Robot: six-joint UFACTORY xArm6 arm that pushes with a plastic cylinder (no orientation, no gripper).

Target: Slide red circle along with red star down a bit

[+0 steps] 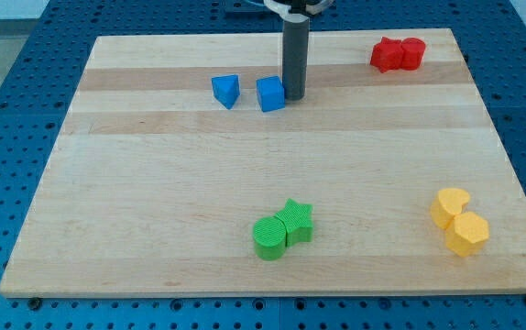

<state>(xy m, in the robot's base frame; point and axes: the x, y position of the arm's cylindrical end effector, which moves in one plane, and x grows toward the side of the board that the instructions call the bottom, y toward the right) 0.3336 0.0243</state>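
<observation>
The red star (387,55) and the red circle (412,53) sit touching each other near the view's top right corner of the wooden board (153,183), star on the left. My tip (295,96) stands at the top middle of the board, right beside the blue cube (270,93) on its right side. The tip is well to the left of the red pair and apart from it.
A blue triangle (227,91) lies left of the blue cube. A green circle (269,238) and green star (296,221) touch at the bottom middle. A yellow heart (450,206) and yellow hexagon (467,234) sit at the bottom right.
</observation>
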